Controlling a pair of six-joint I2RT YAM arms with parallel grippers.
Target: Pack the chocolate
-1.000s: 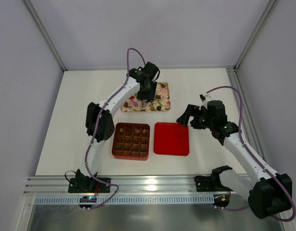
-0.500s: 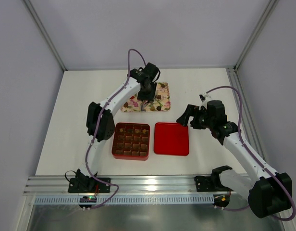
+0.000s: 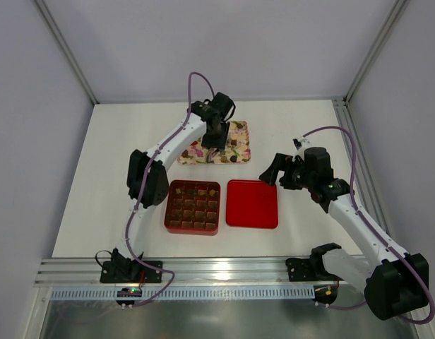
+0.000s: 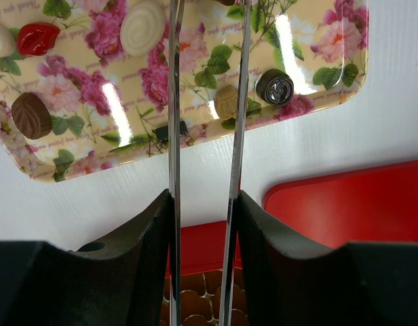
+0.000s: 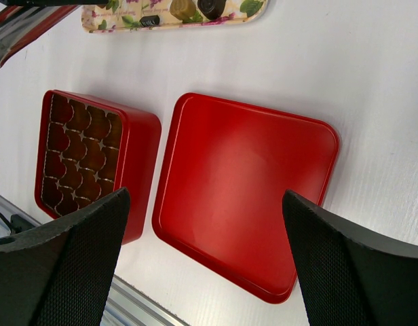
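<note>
Several chocolates lie on the floral tray (image 3: 237, 151); in the left wrist view a dark round one (image 4: 275, 87), a tan one (image 4: 227, 100) and a brown one (image 4: 31, 114) show on the tray (image 4: 93, 146). My left gripper (image 3: 216, 140) hangs over the tray, its jaws (image 4: 203, 197) shut on thin metal tongs (image 4: 174, 102) whose tips run out of view. The red box (image 3: 193, 207) holds rows of empty brown compartments (image 5: 77, 153). My right gripper (image 3: 268, 171) is open and empty above the red lid (image 5: 243, 190).
The flat red lid (image 3: 252, 203) lies right of the box, close to it. A white chocolate (image 4: 142, 27) and a red one (image 4: 38, 37) also sit on the tray. An aluminium rail (image 3: 224, 270) runs along the near table edge.
My left gripper has shifted very slightly over the tray. The right arm, box and lid have not moved.
</note>
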